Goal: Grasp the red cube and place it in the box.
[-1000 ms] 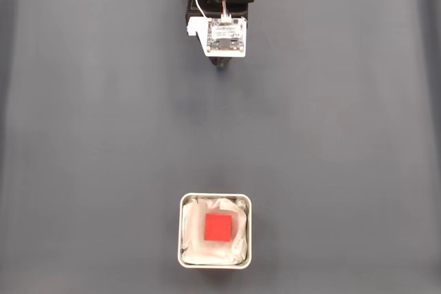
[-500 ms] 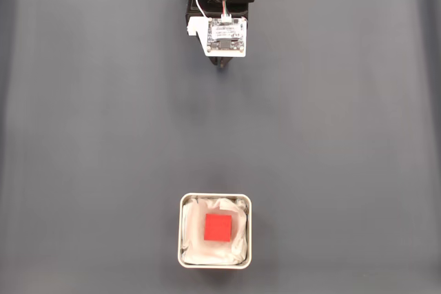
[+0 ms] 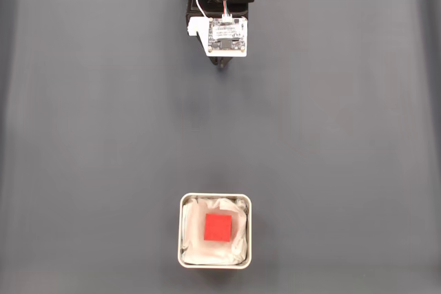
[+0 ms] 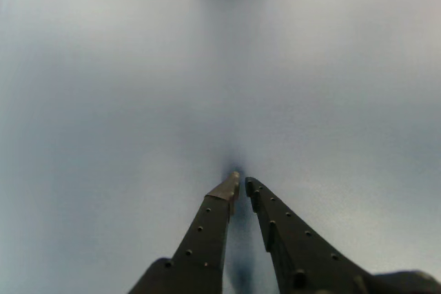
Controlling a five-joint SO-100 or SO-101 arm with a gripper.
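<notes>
In the fixed view, the red cube [image 3: 218,227] is seen resting inside the box [image 3: 216,198], near the middle of its crumpled white lining [image 3: 195,239], at the bottom centre of the dark grey mat [image 3: 103,135]. The cube's faces are plain and matte, and its edges are set square to the box's walls; no long axis is shown by either. The box is square with rounded corners and a pale metallic rim. The arm [image 3: 220,5] is seen at the top edge, well apart from the box, with a small white circuit board [image 3: 226,35] mounted on it. In the wrist view, the gripper [image 4: 240,182] is shown above bare mat: two dark, perforated fingers [image 4: 207,228] are brought almost together at the tips, with nothing held between them.
</notes>
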